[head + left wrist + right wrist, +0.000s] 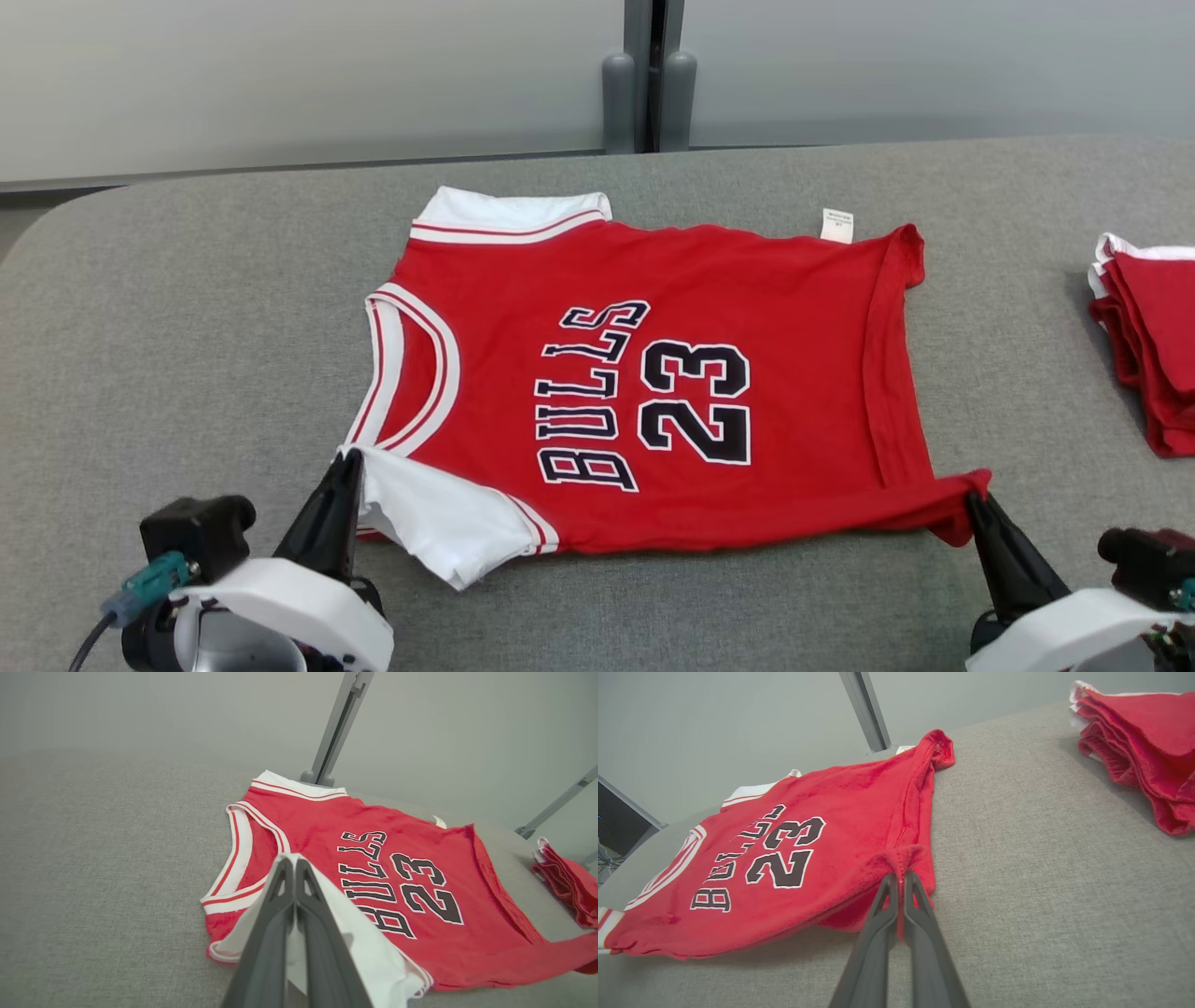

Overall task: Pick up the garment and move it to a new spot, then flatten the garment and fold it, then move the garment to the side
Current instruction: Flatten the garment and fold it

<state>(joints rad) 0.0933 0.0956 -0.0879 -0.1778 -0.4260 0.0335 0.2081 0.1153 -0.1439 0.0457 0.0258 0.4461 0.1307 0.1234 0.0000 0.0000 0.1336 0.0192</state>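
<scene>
The garment (653,373) lies lengthwise from 9 to 3 o'clock. The left gripper (345,467) pinches its 7 o'clock corner, the right gripper (976,499) its 5 o'clock corner.

A big grey table (187,308) with a soft cloth top holds two things. A red shirt (747,299) lies spread out on it, with white sleeves and "BULLS 23" on the front. Its neck points left and its bottom edge points right. A small white tag (837,225) sticks out at the shirt's far edge. Right of the shirt, well apart from it, sits a pile of red clothes (1158,355).
</scene>
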